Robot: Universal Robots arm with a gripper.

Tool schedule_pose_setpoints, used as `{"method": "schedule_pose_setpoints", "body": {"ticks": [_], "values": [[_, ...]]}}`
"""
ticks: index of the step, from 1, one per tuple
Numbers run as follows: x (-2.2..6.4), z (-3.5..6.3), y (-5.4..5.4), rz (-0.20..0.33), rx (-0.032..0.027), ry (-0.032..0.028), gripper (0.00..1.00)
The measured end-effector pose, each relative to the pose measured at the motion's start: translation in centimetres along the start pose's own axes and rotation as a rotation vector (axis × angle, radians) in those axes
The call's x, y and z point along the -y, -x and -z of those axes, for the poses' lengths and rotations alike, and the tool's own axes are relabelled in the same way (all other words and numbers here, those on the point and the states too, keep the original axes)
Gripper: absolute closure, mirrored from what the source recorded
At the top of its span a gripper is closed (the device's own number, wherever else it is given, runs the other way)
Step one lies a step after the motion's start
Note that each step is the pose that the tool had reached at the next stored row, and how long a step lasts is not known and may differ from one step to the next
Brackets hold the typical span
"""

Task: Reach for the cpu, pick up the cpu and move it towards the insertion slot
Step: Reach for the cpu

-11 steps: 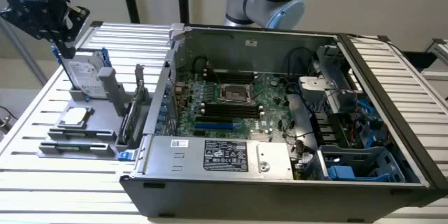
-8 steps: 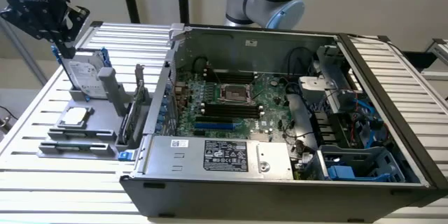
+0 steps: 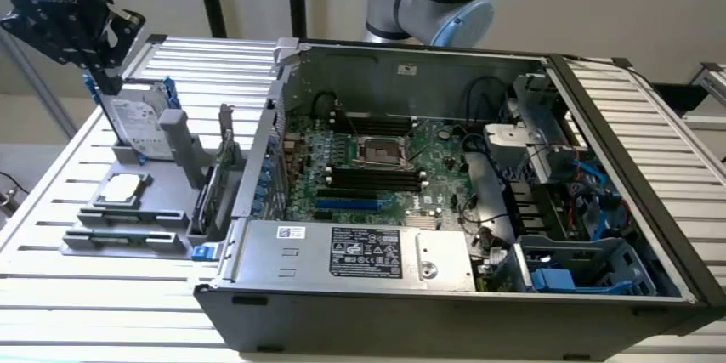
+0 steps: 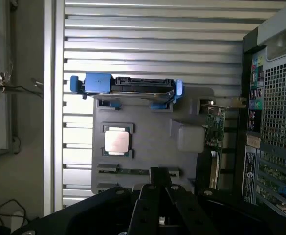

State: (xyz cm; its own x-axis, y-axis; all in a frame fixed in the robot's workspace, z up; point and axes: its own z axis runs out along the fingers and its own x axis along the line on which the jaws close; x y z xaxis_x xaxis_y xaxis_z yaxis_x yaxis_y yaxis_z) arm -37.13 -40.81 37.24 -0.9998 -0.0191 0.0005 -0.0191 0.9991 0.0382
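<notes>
A: Status?
B: Reach step, I'd say. Gripper hangs above the grey holder, claw closed and empty. The cpu lies flat in the holder, outside the case and well apart from the insertion slot.
A: Needs?
B: Jaws opened and centred over the chip.

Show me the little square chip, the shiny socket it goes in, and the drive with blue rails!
cpu [image 4: 117, 142]: wrist view, middle of its silver top face.
insertion slot [image 3: 382, 152]: exterior view, its dark centre.
hard drive [image 3: 139, 127]: exterior view, its labelled silver face.
</notes>
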Motion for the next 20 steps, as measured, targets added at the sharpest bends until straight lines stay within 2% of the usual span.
{"method": "schedule_pose_setpoints", "body": {"ticks": [3,13,17,20], "values": [[-0.11,-0.07,-0.7,0.0,0.0008,0.0,0.89],[-1.25,-1.0,-5.0,-0.004,0.0028,-0.0003,0.89],[-1.72,-1.4,-6.1,-0.008,0.003,-0.0003,0.89],[-1.79,-1.48,-6.3,-0.008,0.0031,-0.0004,0.89]]}}
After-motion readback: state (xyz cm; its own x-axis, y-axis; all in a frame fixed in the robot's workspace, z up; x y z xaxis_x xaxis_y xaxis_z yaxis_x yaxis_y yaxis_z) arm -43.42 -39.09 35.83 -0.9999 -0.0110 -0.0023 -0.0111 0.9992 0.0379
